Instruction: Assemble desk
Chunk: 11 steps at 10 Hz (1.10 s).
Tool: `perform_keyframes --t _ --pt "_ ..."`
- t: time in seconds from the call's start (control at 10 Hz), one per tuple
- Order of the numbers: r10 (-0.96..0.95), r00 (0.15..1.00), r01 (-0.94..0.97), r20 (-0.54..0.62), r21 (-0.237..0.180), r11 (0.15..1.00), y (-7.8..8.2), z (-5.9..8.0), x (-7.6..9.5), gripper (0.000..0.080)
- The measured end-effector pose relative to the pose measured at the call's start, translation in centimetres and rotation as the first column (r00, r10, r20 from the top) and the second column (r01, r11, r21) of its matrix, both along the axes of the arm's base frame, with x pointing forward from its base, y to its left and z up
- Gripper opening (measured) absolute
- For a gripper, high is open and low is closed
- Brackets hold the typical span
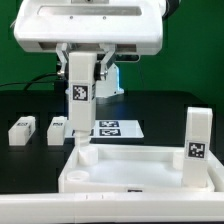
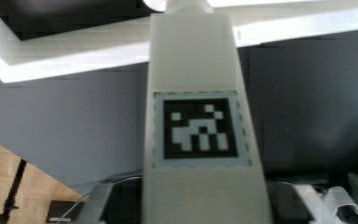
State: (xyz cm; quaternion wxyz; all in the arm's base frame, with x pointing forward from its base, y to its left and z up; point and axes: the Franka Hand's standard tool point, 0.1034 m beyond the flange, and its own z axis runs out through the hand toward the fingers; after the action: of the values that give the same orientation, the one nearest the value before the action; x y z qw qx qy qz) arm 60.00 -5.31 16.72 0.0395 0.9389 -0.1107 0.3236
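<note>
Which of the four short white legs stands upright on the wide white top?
The leg at the top's corner on the exterior view's right. The end effector holds a second leg; two legs lie on the table.

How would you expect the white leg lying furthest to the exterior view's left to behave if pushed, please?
The leg lies flat on a square-section side, so it would probably slide rather than roll. It looks like rigid moulded plastic, so likely stiff. Its smooth white faces may prove slippery.

A robotics lab: green backdrop (image 1: pixel 195 50), black worktop (image 1: pixel 25 105), marker board (image 1: pixel 118 128), robot arm (image 1: pixel 90 25) above tagged parts (image 1: pixel 22 131).
</note>
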Motion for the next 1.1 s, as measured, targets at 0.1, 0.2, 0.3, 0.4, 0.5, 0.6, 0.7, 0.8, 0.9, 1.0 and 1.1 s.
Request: perform_keyframes --t 0.1,0.2,0.3,0.4,0.5,0.6,0.7,0.8,0.9,1.0,1.1 --pt "0.001 1.000 -0.001 -0.009 0.000 1.000 -0.1 -0.2 0.5 0.0291" --pt "0.001 1.000 -0.001 -0.007 -0.008 1.000 -0.3 -0.7 1.3 0.0291" --pt "0.001 1.000 -0.002 -0.009 -0.015 1.000 -0.5 -1.3 1.7 0.0291" --pt "0.000 1.000 0.000 -0.015 -0.023 1.000 -0.7 -2.1 1.7 0.0291" --pt "0.000 1.000 0.000 -0.016 -0.031 1.000 -0.8 -2.8 1.6 0.0291" --pt "0.000 1.000 -0.001 -0.021 -0.038 0.999 -0.9 -3.5 1.3 0.0291" --pt "0.002 1.000 -0.003 -0.026 -0.041 0.999 -0.8 -4.0 1.1 0.0291" --pt "0.003 1.000 -0.004 -0.030 -0.041 0.999 -0.7 -4.2 1.0 0.0291" --pt "0.005 0.999 -0.007 -0.034 -0.041 0.999 -0.6 -4.5 1.0 0.0291" --pt "0.008 0.999 -0.009 -0.033 -0.042 0.999 -0.4 -4.6 0.9 0.0291" --pt "0.011 0.999 -0.013 -0.038 -0.042 0.999 -0.2 -4.9 0.9 0.0291"
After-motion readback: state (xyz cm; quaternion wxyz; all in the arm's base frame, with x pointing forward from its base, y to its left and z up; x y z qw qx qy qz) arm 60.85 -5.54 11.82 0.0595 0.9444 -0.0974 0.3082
